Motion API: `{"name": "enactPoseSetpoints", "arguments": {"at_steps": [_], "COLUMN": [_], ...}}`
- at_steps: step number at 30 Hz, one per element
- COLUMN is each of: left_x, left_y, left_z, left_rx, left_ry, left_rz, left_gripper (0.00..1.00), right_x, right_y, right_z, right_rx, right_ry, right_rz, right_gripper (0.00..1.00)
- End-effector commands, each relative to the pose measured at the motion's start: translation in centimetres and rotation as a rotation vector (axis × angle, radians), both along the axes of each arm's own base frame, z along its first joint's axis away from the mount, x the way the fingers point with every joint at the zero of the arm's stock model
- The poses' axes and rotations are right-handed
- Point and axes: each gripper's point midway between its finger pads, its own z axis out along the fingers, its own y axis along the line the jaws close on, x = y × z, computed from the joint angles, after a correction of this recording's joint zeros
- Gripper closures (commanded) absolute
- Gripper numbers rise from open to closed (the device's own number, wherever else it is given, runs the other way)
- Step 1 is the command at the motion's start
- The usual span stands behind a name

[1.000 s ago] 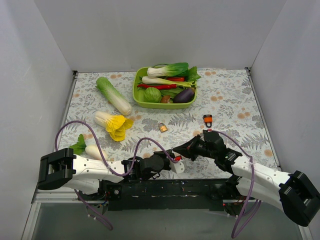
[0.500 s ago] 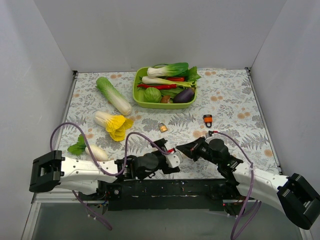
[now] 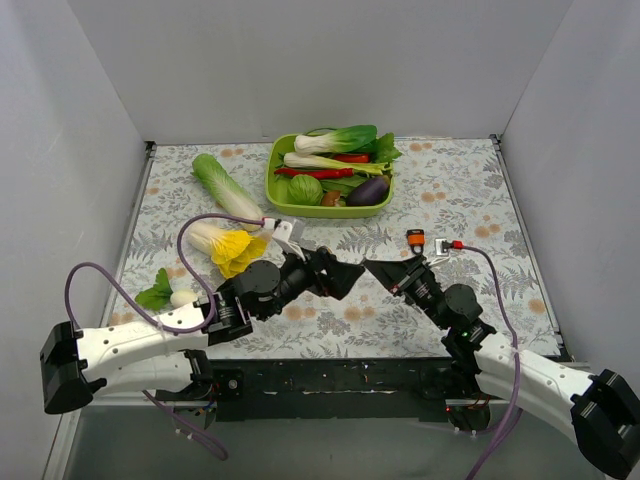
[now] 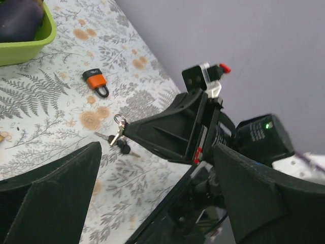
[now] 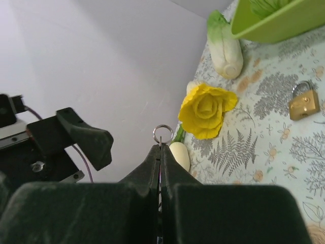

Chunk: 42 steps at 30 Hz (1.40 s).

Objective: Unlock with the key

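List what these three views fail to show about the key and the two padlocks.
- Right wrist view: the shut fingers of the right gripper hide the key; only the key ring shows.
- Left wrist view: the key is too small to read its blade.
- Top view: the left gripper seems to cover the brass padlock; the keyhole of the orange padlock is too small.

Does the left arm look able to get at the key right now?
Probably yes: the left gripper is open and faces the key, which is held in the tips of the shut right gripper, and nothing lies between them.
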Motion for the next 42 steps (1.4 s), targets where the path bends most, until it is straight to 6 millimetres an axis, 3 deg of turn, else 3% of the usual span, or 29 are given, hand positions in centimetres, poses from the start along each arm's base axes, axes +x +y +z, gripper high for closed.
{"name": "enactPoseSetpoints", "arguments": {"at_steps": [1,3,8,14,19,25,32,38,42], "left_x": [0.6,0.9,0.8,0.6,-0.4,-0.4,-0.4,-0.2,0.1], "left_y": [1.1,1.3,0.2,-1.0,-1.7,-1.7,-2.4,-2.2,-1.9], "left_z": [3.4,4.1,3.0,3.4,3.9,4.0,3.2,3.6,3.6], "left_rx": [-0.351,-0.418,-0.407,-0.452,-0.461,-0.468,-0.431,-0.446,-0.452], "left_ry": [0.208,0.222,0.267,0.278,0.252,0.24,0.248,0.233,0.221], "left_rz": [0.007,-0.016,-0.06,-0.143,-0.221,-0.229,-0.246,-0.236,-0.213], "left_gripper": [0.11,0.15,0.28,0.4,0.41,0.57,0.59,0.61,0.68], "right_x": [0.0,-0.4,-1.6,-2.5,-2.5,-2.7,-2.7,-2.8,-2.9], "right_y": [-0.7,-0.6,-0.7,-0.4,-0.3,-0.4,-0.5,-0.3,-0.2], "right_z": [6.3,7.2,9.9,12.0,12.3,12.3,12.3,12.0,11.9], "right_rx": [0.062,0.089,0.163,0.205,0.211,0.242,0.27,0.279,0.281], "right_ry": [-0.253,-0.277,-0.352,-0.395,-0.378,-0.358,-0.339,-0.323,-0.318], "right_rz": [-0.044,-0.025,0.012,0.058,0.065,0.076,0.082,0.099,0.107], "right_gripper": [0.99,0.99,0.99,0.99,0.99,0.99,0.99,0.99,0.99]}}
